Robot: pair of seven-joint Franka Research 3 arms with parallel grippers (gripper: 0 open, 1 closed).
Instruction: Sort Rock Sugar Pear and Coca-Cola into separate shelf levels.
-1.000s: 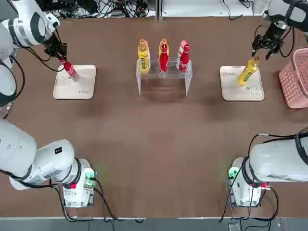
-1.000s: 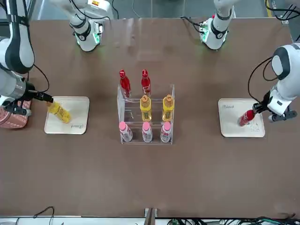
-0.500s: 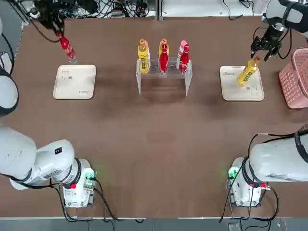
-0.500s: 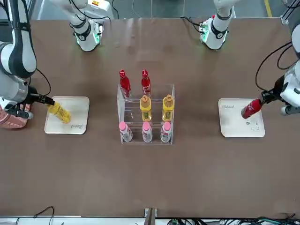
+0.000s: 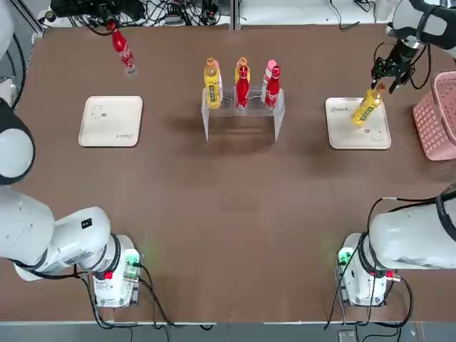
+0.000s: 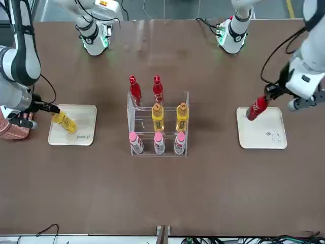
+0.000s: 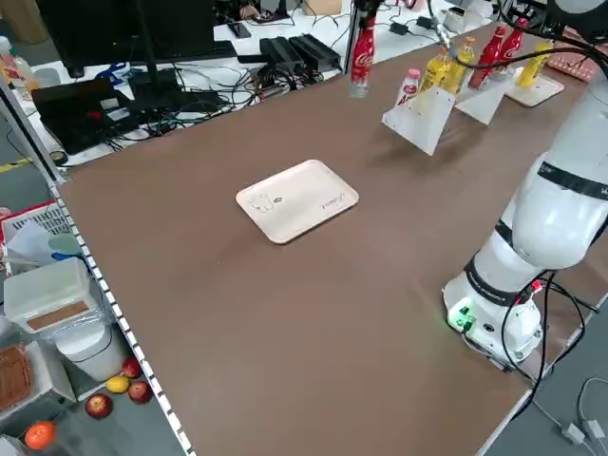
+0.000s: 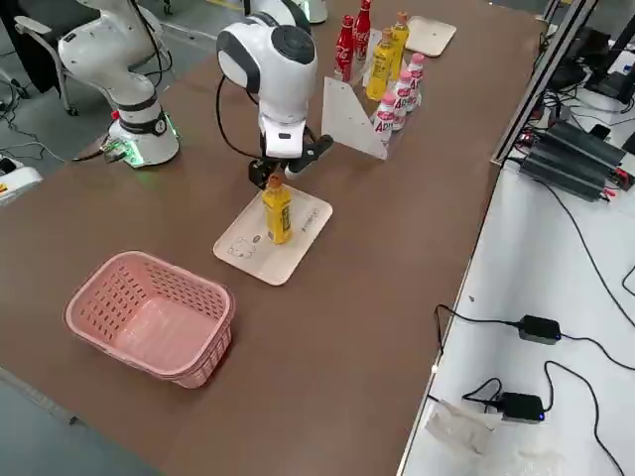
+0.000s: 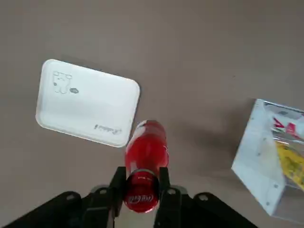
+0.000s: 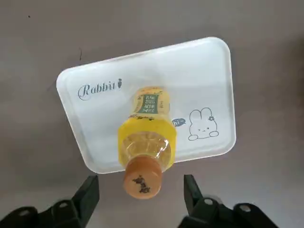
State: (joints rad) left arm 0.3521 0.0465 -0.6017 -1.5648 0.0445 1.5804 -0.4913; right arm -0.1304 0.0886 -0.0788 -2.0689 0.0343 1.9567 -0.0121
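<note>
The left gripper point(image 9: 142, 178) is clenched on the cap end of a Coca-Cola bottle point(image 5: 122, 50), raised clear of the counter point(image 5: 199, 235). The bottle hangs near upright, base down. The acrylic rack point(image 5: 278, 121) lies to the right of this gripper and somewhat nearer the arm bases; the left arm is the nearer one to its vacant red position. That position is judged to be the left end of the row closest to the bases, beside two red bottles point(image 6: 158, 91). The middle-row yellow bottles point(image 6: 182, 118) and front-row pink-capped bottles point(image 6: 159, 143) are obstacles; a low approach could strike them.

The right gripper point(image 10: 141, 190) is released, its fingers apart at either side of the orange cap of a Rock Sugar Pear bottle point(image 10: 148, 126). This bottle stands on the right tray point(image 5: 377, 135), right of the rack; its vacant position appears to be the middle row's right end. The left tray point(image 5: 110, 121) is bare.
</note>
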